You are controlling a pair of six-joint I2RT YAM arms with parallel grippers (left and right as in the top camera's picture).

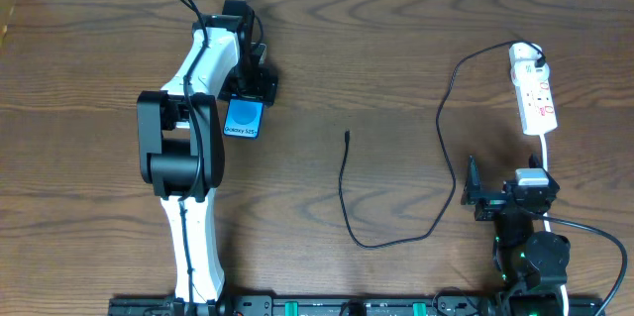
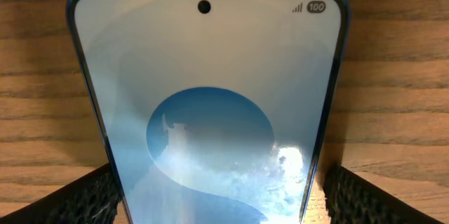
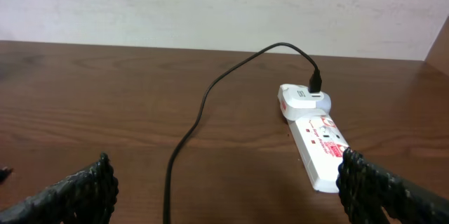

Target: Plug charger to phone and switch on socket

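Two likely failures from here, both judgement only: skidding or twisting the phone (image 1: 245, 118) on the tabletop (image 1: 396, 49) through an uneven squeeze from the left tool (image 2: 219, 196), and snagging the slack charger (image 1: 343, 192) with a careless sweep of the right tool (image 3: 228, 182), the plug tip (image 1: 347, 136) lying loose mid-tabletop, well apart from the phone and aimed toward the far side. Worth guarding against too: tugging the charger hard enough to shift the socket (image 1: 533, 98), far right, with a black plug (image 1: 536, 56) seated at its far end. Phone flat, screen up and lit blue, largely hidden under the left tool from overhead. Left arm (image 1: 193, 88) stretched toward the far left, wrist bent down over the phone, pads (image 2: 77, 199) flanking its two long edges, hard up beside them; not truly pinching, merely straddling. Right arm (image 1: 530, 247) folded back at the near right edge, tool spread wide and empty, facing the socket and the charger's arc, well short of both.
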